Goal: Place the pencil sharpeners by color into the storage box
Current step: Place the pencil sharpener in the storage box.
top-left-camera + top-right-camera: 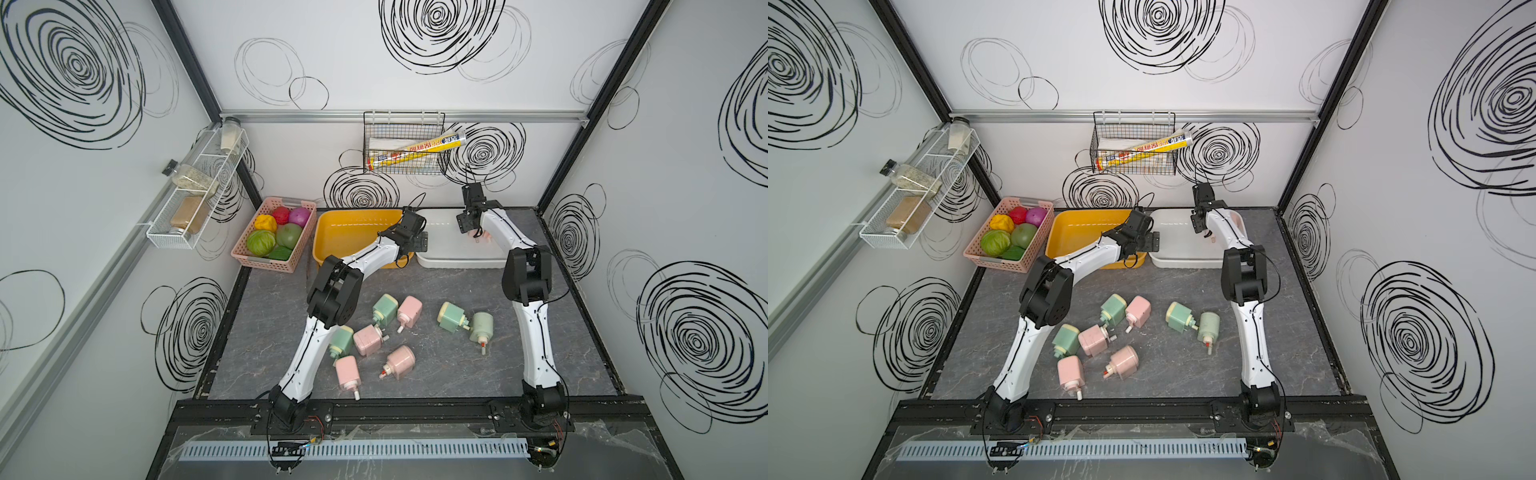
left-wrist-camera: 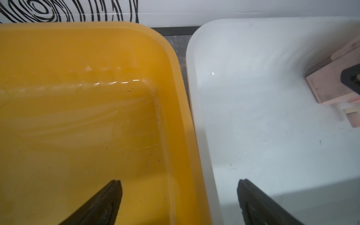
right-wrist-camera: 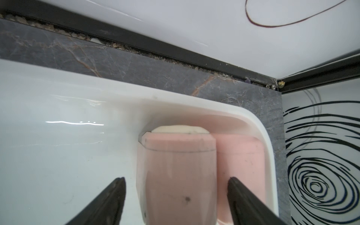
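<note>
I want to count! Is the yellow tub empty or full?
Empty, as far as shows: the yellow plastic tub shows only bare floor in the left wrist view and both top views.

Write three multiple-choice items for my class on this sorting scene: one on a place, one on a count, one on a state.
1. The two stored pink sharpeners lie in:
A the yellow box
B the white box
C the pink basket

2. How many green sharpeners lie on the table?
A two
B four
C six

3. The left pincer is:
A open, holding nothing
B shut on a green sharpener
C shut on a pink sharpener

Answers
1 B: the right wrist view shows both in the white box's corner.
2 B: both top views show four.
3 A: its fingers stand wide apart with nothing between them.
</note>
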You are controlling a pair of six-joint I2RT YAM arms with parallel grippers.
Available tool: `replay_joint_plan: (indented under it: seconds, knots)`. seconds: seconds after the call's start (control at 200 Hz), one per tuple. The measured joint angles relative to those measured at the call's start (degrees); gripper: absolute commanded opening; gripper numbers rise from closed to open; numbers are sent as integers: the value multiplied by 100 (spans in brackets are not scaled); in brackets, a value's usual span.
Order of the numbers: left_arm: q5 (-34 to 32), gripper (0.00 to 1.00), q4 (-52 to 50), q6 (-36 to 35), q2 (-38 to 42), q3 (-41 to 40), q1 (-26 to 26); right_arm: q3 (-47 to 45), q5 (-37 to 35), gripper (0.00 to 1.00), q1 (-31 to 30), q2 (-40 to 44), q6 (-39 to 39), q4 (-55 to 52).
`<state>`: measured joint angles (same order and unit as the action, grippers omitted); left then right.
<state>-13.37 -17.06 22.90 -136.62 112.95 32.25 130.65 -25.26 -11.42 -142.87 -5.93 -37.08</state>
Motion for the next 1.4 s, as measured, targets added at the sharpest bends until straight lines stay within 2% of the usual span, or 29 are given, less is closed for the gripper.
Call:
replay_joint_plan:
  seconds: [0.62, 0.991, 1.216, 1.401]
  knots:
    - [-66, 99, 0, 7, 0, -234, -7, 7, -940, 100, -57, -2, -203, 304]
    - [-92, 99, 4, 9, 177, -361, -7, -63, -398, 100, -79, 61, -48, 304]
    - [87, 99, 98, -33, 634, -820, -4, -1554, 140, 100, -79, 1325, 365, 767]
    - [260, 99, 321, -66, 1119, -1220, 17, -2396, 363, 100, -90, 2317, 614, 1279]
